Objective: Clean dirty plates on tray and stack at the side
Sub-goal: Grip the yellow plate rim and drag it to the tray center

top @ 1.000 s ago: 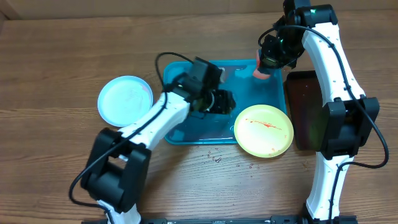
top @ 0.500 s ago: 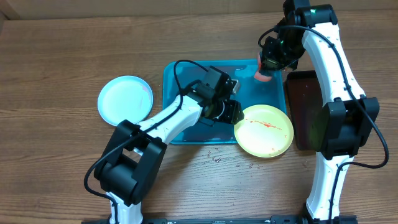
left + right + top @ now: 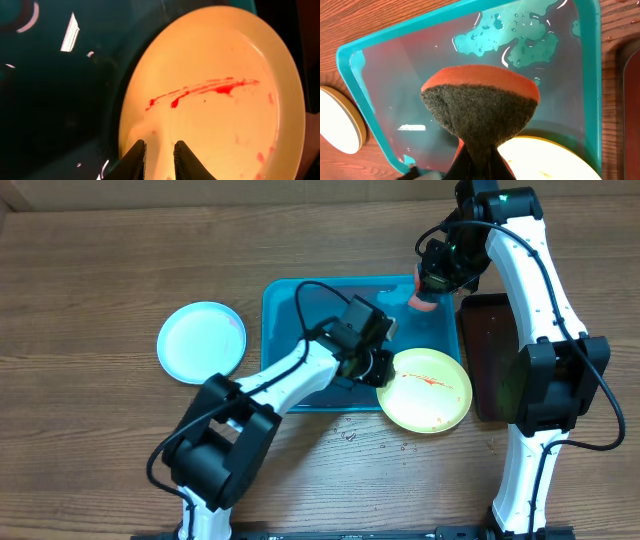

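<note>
A pale yellow-green plate (image 3: 428, 390) streaked with red sauce lies on the front right corner of the turquoise tray (image 3: 290, 315). It fills the left wrist view (image 3: 220, 100). My left gripper (image 3: 378, 367) hovers at the plate's left rim, its jaws (image 3: 159, 146) a narrow gap apart and empty. My right gripper (image 3: 430, 280) is shut on an orange sponge with a dark scrub face (image 3: 482, 107), held over the tray's wet far right part (image 3: 530, 45). A light blue plate (image 3: 200, 342) lies on the table left of the tray. A third plate is not seen.
A narrow black tray (image 3: 490, 355) stands right of the turquoise tray, under the right arm. Water droplets lie on the wooden table (image 3: 350, 435) in front of the tray. The left arm stretches across the tray's front half.
My left gripper has moved right across the tray, from its middle to the yellow-green plate's left rim. The right gripper and sponge have not moved.
</note>
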`<state>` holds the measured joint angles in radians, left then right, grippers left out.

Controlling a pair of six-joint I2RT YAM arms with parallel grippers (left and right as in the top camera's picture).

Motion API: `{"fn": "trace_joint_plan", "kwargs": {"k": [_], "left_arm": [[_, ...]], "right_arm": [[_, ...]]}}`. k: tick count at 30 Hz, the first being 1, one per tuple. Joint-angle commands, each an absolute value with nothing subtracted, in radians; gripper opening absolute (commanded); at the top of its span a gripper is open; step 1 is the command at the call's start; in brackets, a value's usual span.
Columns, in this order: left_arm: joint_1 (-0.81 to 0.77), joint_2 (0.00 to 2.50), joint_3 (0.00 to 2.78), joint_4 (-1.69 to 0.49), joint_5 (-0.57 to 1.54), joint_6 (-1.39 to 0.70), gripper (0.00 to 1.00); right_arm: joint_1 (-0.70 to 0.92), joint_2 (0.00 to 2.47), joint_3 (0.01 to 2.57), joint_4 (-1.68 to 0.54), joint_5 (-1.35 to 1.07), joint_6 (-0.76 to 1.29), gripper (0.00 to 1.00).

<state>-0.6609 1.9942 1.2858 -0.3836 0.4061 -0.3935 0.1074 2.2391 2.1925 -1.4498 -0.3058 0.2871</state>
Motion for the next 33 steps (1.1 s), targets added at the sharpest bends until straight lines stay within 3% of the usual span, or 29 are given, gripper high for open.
{"fn": "trace_joint_plan", "kwargs": {"k": [1, 15, 26, 33], "left_arm": [[-0.668, 2.018, 1.294, -0.372, 0.381, -0.419, 0.22], [-0.661, 2.02, 1.297, -0.343, 0.255, -0.46, 0.24], [-0.642, 2.02, 1.313, -0.321, 0.01, -0.44, 0.23], [-0.613, 2.02, 1.383, -0.311, -0.243, -0.288, 0.21]], "right_arm": [[0.111, 2.21, 2.217, -1.446, -0.297, 0.28, 0.04], [0.111, 2.21, 2.217, -1.446, -0.297, 0.279, 0.04], [0.111, 2.21, 2.217, -1.448, -0.297, 0.279, 0.04], [0.111, 2.21, 2.217, -1.439, -0.297, 0.279, 0.04]]}}
